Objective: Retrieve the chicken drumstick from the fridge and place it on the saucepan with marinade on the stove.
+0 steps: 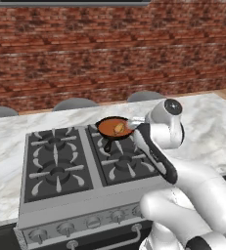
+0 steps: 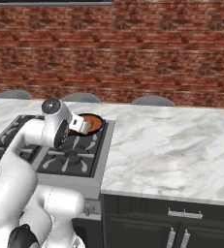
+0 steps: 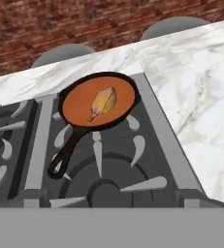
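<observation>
The golden-brown chicken drumstick (image 3: 104, 102) (image 1: 119, 128) lies in the orange-brown marinade of the small black saucepan (image 3: 77, 109) (image 1: 107, 128) (image 2: 95, 125). The pan sits on the back right burner of the grey stove (image 1: 56, 166) (image 2: 70, 160) (image 3: 104, 160), its short handle pointing toward the front. My gripper (image 1: 134, 123) (image 2: 87, 127) hovers just right of and slightly above the pan, open and empty, apart from the drumstick. The fridge is out of view.
White marble counter (image 2: 171, 145) surrounds the stove and stretches to its right. Grey chair backs (image 1: 75, 103) line the far edge before a red brick wall (image 1: 109, 49). Front knobs (image 1: 65, 228) run along the stove; dark cabinets (image 2: 171, 227) sit below the counter.
</observation>
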